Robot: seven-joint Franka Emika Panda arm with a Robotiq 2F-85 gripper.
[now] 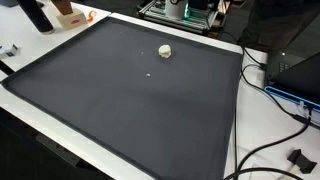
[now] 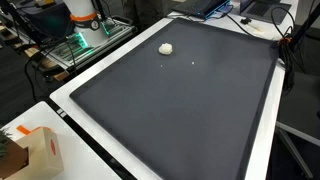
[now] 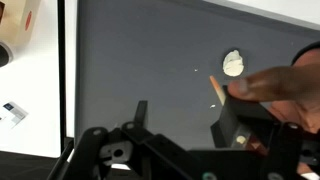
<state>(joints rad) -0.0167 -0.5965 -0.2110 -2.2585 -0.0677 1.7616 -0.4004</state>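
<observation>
The gripper (image 3: 183,112) shows only in the wrist view, where its two fingers stand wide apart over the dark mat (image 3: 130,60) with a person's hand holding a black object at the right one. The white lump (image 3: 233,63) lies on this mat, ahead of the fingers and apart from them. In both exterior views the white lump (image 1: 165,50) rests alone toward one edge of the mat, with a tiny white speck (image 1: 150,72) near it.
</observation>
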